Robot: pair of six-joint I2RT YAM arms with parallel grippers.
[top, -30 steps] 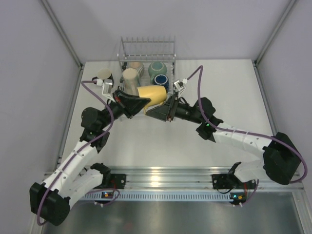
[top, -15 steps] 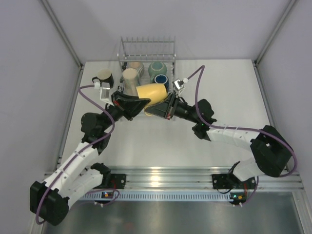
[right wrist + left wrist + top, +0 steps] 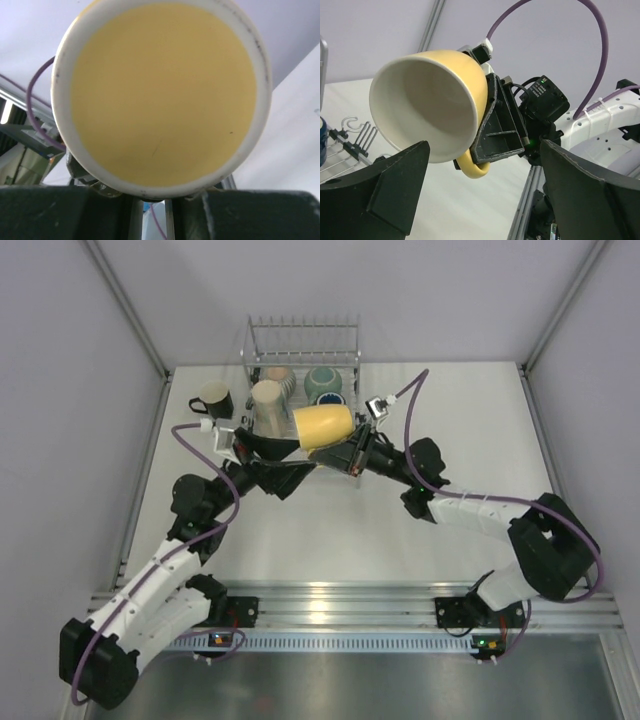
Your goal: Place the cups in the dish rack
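A yellow cup (image 3: 322, 425) with a cream inside hangs on its side over the near edge of the dish rack (image 3: 300, 340). My right gripper (image 3: 343, 452) is shut on it near its handle (image 3: 472, 169). The right wrist view is filled by the cup's yellow base (image 3: 162, 95) above my right gripper (image 3: 162, 207). My left gripper (image 3: 292, 462) is open just near of the cup, touching nothing; the left wrist view shows the cup's mouth (image 3: 425, 100) beyond my left gripper (image 3: 483, 145). A black cup (image 3: 213, 398) stands on the table left of the rack.
Inside the rack stand a tall cream cup (image 3: 267, 400), a ribbed beige cup (image 3: 281, 375) and a teal-green cup (image 3: 323, 380); a dark blue cup is mostly hidden behind the yellow one. Both arms cross in front of the rack. Walls close both sides.
My left gripper has opened and let go of the yellow cup. My right gripper has shut on the cup.
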